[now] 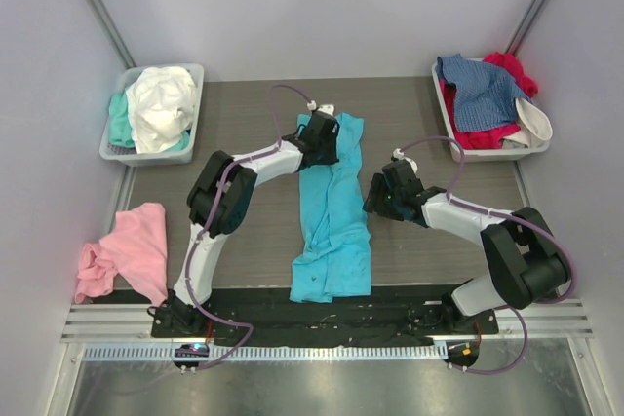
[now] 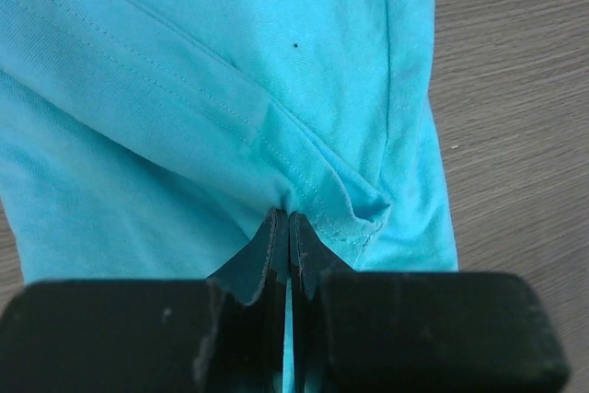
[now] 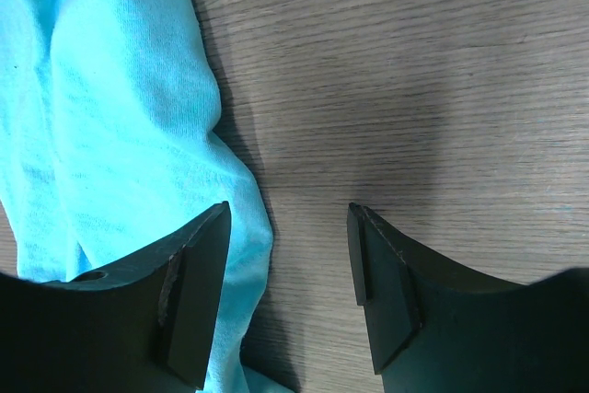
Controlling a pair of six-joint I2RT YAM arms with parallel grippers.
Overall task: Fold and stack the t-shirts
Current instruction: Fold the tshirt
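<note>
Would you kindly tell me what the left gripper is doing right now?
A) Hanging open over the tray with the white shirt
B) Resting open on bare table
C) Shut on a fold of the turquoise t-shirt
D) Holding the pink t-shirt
C: in the left wrist view the left gripper is closed, with a stitched fold of the turquoise t-shirt pinched between its tips.

The left gripper (image 2: pixel 287 227) is closed on a folded hem of the turquoise t-shirt (image 2: pixel 230 89), lying on the wooden table (image 2: pixel 515 89).
</note>
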